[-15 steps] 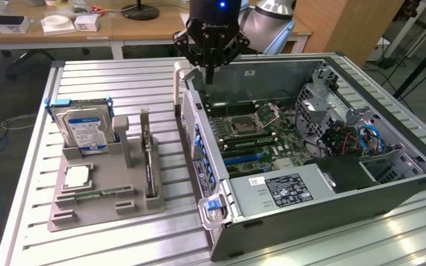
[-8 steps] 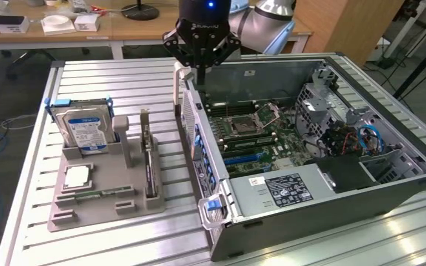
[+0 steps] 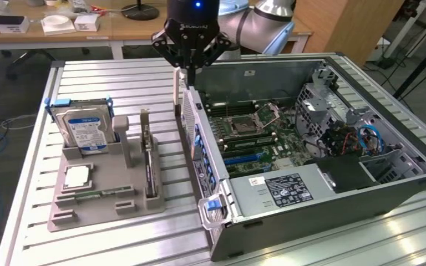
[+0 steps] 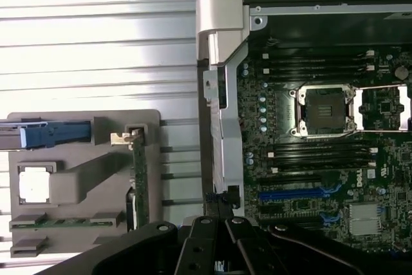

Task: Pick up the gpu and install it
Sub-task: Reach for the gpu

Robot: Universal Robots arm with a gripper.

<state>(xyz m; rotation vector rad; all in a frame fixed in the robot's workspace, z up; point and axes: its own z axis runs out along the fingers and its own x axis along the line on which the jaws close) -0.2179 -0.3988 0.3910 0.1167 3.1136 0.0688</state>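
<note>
While the fingers [image 3: 188, 71] hang clenched, empty, the gpu [image 3: 151, 166] stands apart in its holder [image 3: 95, 208].

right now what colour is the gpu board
Green; the gpu shows best in the wrist view.

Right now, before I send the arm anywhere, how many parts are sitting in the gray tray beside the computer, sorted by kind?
hard drive: 1
processor chip: 1
memory stick: 1
graphics card: 1, standing on edge
Total: 4 parts in the tray
</note>
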